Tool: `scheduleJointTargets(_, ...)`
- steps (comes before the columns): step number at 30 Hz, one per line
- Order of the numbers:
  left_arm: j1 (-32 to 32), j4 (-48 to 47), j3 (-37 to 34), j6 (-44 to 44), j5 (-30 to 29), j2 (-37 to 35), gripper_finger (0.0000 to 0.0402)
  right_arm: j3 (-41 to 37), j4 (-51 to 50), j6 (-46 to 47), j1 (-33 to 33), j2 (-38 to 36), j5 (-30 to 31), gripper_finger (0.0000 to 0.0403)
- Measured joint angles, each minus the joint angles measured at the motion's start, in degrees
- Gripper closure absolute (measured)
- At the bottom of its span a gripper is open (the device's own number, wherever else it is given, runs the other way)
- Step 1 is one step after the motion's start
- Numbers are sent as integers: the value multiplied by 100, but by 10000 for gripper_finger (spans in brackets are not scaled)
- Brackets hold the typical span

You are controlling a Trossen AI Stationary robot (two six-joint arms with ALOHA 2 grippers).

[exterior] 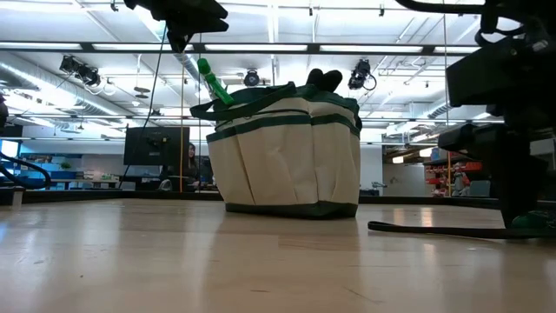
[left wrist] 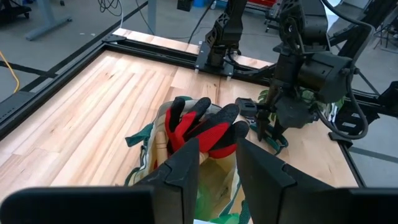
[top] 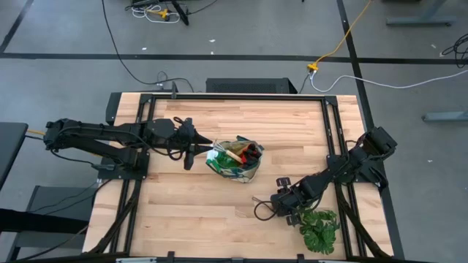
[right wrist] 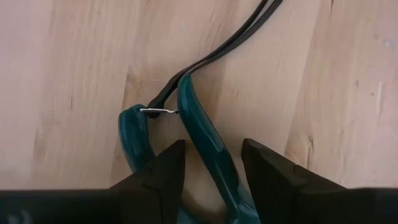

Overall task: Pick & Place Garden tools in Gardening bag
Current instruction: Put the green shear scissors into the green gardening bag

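The gardening bag (top: 235,162), tan with dark green trim, stands on its base at the table's middle. It holds the red gloves (left wrist: 202,127), a wooden-handled tool (top: 232,151) and a green item that sticks up at its rim (exterior: 213,83). My left gripper (left wrist: 217,163) is open and empty just above the bag's left rim. The pruning shears (right wrist: 199,134), with teal handles and a black strap (right wrist: 230,40), lie on the table at the right front. My right gripper (right wrist: 213,168) is open, its fingers pointing down on either side of one teal handle. My right gripper's fingers stand on either side of one teal handle (right wrist: 214,165) of the shears, coming from above. I cannot tell whether they touch it. The shears lie flat on the table.
A leafy green plant (top: 319,228) stands near the table's front right corner, close beside my right gripper. The shears' black strap loops across the table (top: 259,209) toward the bag. Dark metal rails (top: 329,131) run along the table's sides. Bare wood lies at the front left.
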Motion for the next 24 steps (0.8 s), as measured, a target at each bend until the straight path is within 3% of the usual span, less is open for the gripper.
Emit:
scheduleJointTargets(14,-2,2,0,11,0,0,290,-2,-20,-14,0,7,86,266)
scheduleJointTargets(19,0,2,0,11,0,0,290,-2,-40,76,-4,7,95,305)
scheduleJointTargets(24,0,2,0,9,0,0,290,-1,-68,134,-7,2,5,369)
